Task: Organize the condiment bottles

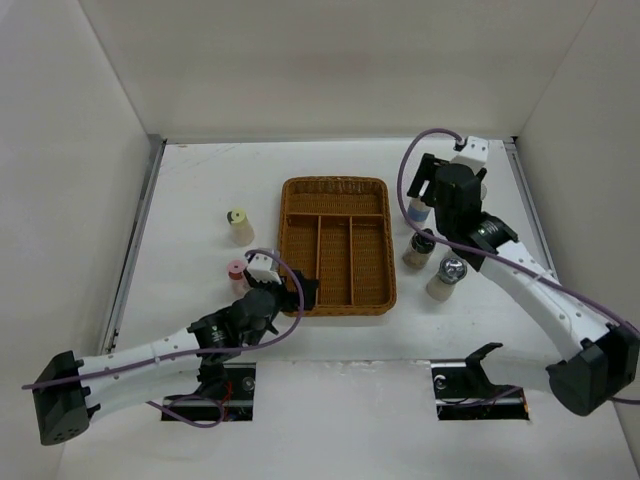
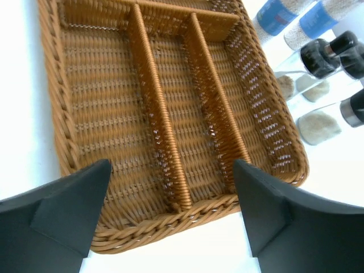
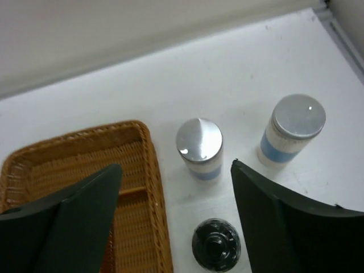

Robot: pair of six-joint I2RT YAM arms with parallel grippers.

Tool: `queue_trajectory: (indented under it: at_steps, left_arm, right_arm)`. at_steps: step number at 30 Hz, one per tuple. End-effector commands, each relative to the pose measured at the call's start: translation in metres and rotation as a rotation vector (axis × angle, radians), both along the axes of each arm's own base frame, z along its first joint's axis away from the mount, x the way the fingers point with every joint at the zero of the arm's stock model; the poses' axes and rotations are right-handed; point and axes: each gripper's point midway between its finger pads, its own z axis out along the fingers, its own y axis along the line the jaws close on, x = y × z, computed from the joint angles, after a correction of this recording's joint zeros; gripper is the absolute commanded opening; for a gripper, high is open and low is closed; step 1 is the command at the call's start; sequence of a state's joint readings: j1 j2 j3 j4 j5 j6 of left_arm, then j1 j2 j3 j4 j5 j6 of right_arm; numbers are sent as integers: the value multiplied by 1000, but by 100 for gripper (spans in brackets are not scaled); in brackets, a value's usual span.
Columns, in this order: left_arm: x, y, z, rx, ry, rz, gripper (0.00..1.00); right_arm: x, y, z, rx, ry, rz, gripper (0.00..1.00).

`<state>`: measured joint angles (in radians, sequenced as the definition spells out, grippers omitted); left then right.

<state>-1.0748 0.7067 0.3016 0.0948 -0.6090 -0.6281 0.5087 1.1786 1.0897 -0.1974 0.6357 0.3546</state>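
Bottles all stand outside the wicker tray [image 1: 336, 184]; none is in its compartments. Right of the tray are a silver-lidded jar [image 3: 199, 149], a second jar [image 3: 293, 128] farther right (both blue-labelled), a black-topped shaker [image 3: 216, 245] and a chrome-topped shaker [image 1: 449, 274]. Left of the tray are a cream shaker [image 1: 239, 226] and a pink-topped shaker [image 1: 237, 270].

The right gripper [image 3: 176, 168] hangs above the jars, fingers spread, holding nothing. The left gripper [image 2: 170, 170], likewise released, is over the tray's near rim.

The jars are probably rigid, light and smooth-walled, so slippery. Grasp the cylindrical body below the lid and keep it upright.
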Motion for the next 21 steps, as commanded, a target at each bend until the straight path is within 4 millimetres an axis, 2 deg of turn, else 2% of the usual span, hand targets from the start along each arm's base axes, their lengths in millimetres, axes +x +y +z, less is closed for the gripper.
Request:
queue_trajectory:
  at_steps: [1, 3, 4, 6, 8, 10, 18, 21]
  left_arm:
    - [0, -15, 23, -127, -57, -36, 73]
    - [-2, -18, 21, -114, -54, -53, 47]
    - [-4, -19, 19, -115, -52, -60, 38]
    - [-5, -20, 15, -120, -47, -60, 28]
    - [-5, -19, 14, -115, -54, -58, 25]
    - [-6, -19, 15, -121, -59, -61, 26]
    - [-10, -13, 25, -187, -131, -75, 62]
    - [-6, -8, 24, -192, -137, -50, 66]
  right_arm:
    - [11, -2, -22, -14, 110, 36, 87]
    - [21, -4, -33, -12, 147, 42, 89]
    - [25, -3, -39, -15, 164, 43, 90]
    - [32, -2, -46, -36, 184, 45, 93]
    - [42, -4, -52, -54, 206, 40, 96]
    - [51, -3, -59, -66, 229, 39, 97]
    - [81, -11, -85, -80, 298, 0, 99]
    - [86, -15, -99, -75, 321, -26, 100]
